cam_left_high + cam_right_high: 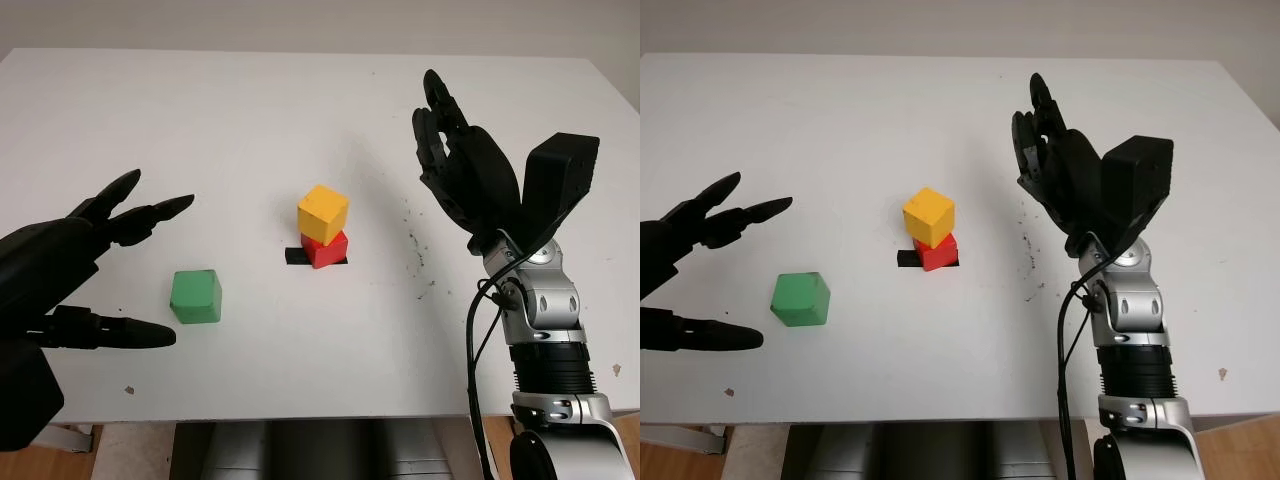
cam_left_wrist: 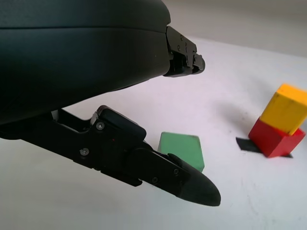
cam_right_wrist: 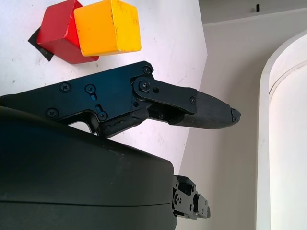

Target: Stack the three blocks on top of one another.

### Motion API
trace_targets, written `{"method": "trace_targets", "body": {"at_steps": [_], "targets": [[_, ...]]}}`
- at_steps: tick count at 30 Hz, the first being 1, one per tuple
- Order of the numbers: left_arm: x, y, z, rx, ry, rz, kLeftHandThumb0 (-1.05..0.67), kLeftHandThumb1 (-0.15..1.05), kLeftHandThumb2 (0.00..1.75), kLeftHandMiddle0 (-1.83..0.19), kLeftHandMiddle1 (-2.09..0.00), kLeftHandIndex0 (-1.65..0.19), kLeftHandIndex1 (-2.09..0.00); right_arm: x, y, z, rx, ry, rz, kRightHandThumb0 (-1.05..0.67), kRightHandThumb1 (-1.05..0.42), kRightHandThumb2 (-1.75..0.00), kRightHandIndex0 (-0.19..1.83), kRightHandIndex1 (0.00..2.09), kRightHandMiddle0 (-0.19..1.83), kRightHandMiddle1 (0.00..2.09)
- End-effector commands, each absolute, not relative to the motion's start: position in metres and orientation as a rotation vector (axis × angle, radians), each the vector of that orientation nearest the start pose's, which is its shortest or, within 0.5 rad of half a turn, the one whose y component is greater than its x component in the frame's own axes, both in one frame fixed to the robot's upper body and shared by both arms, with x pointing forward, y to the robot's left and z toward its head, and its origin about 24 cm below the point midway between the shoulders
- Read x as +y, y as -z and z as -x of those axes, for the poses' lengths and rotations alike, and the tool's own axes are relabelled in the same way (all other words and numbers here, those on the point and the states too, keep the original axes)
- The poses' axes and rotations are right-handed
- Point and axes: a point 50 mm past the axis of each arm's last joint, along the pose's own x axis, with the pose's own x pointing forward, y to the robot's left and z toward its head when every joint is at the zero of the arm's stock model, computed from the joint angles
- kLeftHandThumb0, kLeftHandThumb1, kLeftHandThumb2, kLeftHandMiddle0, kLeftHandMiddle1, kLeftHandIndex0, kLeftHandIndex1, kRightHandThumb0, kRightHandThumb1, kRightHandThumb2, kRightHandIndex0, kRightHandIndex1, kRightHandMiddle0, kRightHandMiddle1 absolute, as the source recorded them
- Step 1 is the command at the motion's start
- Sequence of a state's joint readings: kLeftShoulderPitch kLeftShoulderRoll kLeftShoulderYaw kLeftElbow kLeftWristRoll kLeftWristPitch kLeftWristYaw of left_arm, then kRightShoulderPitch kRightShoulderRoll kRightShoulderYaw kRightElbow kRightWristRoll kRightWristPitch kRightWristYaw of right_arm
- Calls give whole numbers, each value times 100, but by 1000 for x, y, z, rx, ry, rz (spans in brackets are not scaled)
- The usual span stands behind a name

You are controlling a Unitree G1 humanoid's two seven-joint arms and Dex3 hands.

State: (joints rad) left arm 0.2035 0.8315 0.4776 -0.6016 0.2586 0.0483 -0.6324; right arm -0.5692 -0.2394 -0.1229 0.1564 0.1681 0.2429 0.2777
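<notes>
With yellow block (image 1: pixel 323 211) already on red block (image 1: pixel 326 248) mid-worktop (image 1: pixel 250 110), green block (image 1: pixel 195 296) sits apart. Left hand (image 1: pixel 85 270) hangs beside it, open, empty; right hand (image 1: pixel 462 165) raised, open. Next: left hand grasps green, tops stack.

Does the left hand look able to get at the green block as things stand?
Probably yes. The left hand is open, beside the green block, with bare table between them. The block stands alone, apart from the yellow block stacked on the red block.
</notes>
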Motion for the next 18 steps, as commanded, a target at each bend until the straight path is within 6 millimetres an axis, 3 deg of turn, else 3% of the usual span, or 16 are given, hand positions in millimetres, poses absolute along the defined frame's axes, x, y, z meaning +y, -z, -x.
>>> {"method": "trace_targets", "body": {"at_steps": [1,18], "targets": [[258,-202,-193,-110,268,-1328,-78,92,6,19,-3,-15,-6,-175,-164,-345,-185,-260,59,-69,-105,-67,-19,0,-19,0],[249,-155,-200,-73,198,-1367,-76,95,6,14,-6,-38,-13,-180,-167,-345,-191,-265,71,-68,-105,-66,-19,0,-19,0]]}}
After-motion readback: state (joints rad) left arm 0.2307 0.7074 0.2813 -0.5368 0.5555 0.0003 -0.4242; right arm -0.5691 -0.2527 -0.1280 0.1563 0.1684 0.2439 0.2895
